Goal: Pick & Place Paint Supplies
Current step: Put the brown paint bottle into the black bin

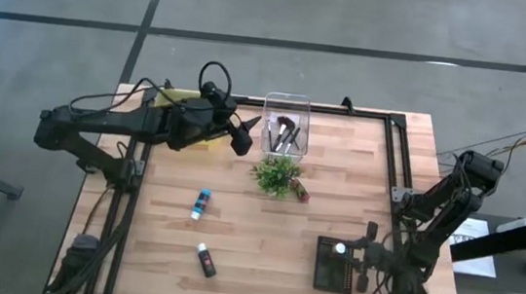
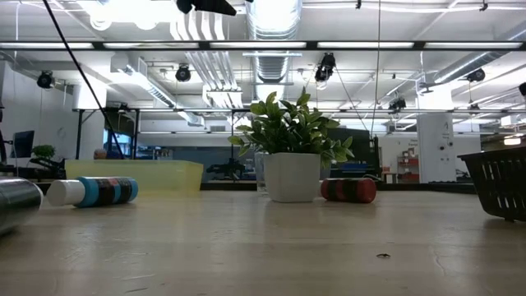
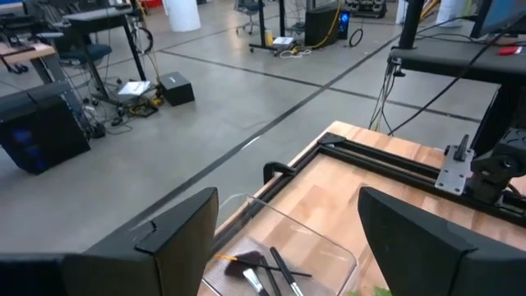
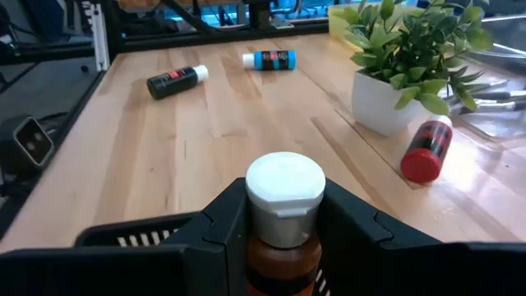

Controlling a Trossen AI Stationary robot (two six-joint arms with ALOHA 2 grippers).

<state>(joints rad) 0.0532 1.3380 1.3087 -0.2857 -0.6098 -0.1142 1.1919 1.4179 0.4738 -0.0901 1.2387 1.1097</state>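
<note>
Overhead and level views of a pale wooden butcher-block tabletop (image 1: 263,240) edged by a dark metal frame, standing on a grey concrete floor (image 1: 374,22) crossed by dark seam lines.

Left tool (image 1: 245,133): raised just beside a clear plastic bin (image 1: 288,106) at the far edge of the tabletop, its two dark fingers (image 3: 177,234) spread wide with nothing between them. Inside the bin lie several thin dark-handled brushes (image 1: 285,135); the wrist view shows them on the bin floor (image 3: 267,270).

Right tool (image 4: 283,226): at the near right corner, over a black basket (image 1: 336,265), its fingers pinching a brown paint tube with a white cap (image 4: 284,197).

Centre: a small potted plant (image 1: 277,175) in a white pot (image 2: 291,176), with a red-and-black paint tube (image 1: 299,194) lying just beside it. A blue paint tube (image 1: 201,202) lies left of centre, and a black paint tube with a white cap (image 1: 205,259) lies nearer the front edge; the two are apart from each other. A yellow tray (image 2: 136,175) sits at the far left corner, partly beneath the left arm.

Room, level view: an open workshop with exposed silver ducting (image 2: 275,49), strip lighting and suspended cables. The left wrist view shows desks, equipment cases and cabling on the floor beyond the tabletop.
</note>
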